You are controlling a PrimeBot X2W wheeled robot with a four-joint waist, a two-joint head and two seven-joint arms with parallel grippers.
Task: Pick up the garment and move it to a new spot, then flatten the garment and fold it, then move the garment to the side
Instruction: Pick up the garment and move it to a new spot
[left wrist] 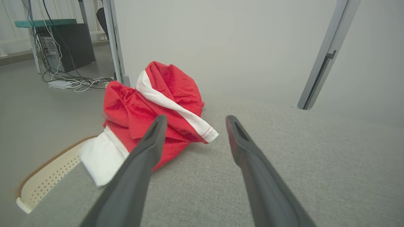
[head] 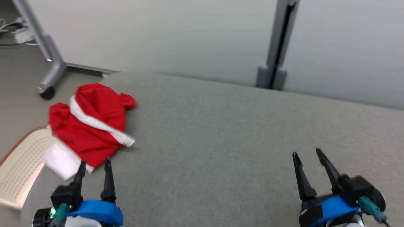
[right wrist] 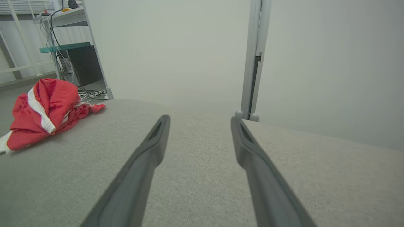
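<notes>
Left gripper (head: 95, 161) low at the near left of the table (head: 221, 126), fingers pointing away from the robot and spread wide, nothing between them. One fingertip sits at the near edge of the garment (head: 91, 126) in the head view, the other just beside it; contact can't tell. In the left wrist view the garment is right ahead, partly behind one finger, gap between the fingers over bare cloth surface. Right gripper (head: 306, 153) low at the near right, also pointing away, jaws spread wide and empty, well apart from the garment, with bare table under and ahead of it. Count: two grippers, two dark fingers each, blue collar behind each. One garment: red with a white stripe across it and a white band at its near end, crumpled in a heap, not flat, at the table's far left corner, with the white end hanging past the left edge. One table, grey fabric top, rounded far-left corner. One cream perforated basket (head: 19, 164) on the floor below the left edge, just under the garment's white end. Pale wall (head: 189, 34) behind the table, one grey post (head: 277, 41) upright against it. One slanted grey leg with a caster (head: 47, 92) on the floor at far left. Loose cables (left wrist: 72, 83) and one dark box (left wrist: 74, 44) on the floor beyond the garment, seen in the left wrist view.
</notes>
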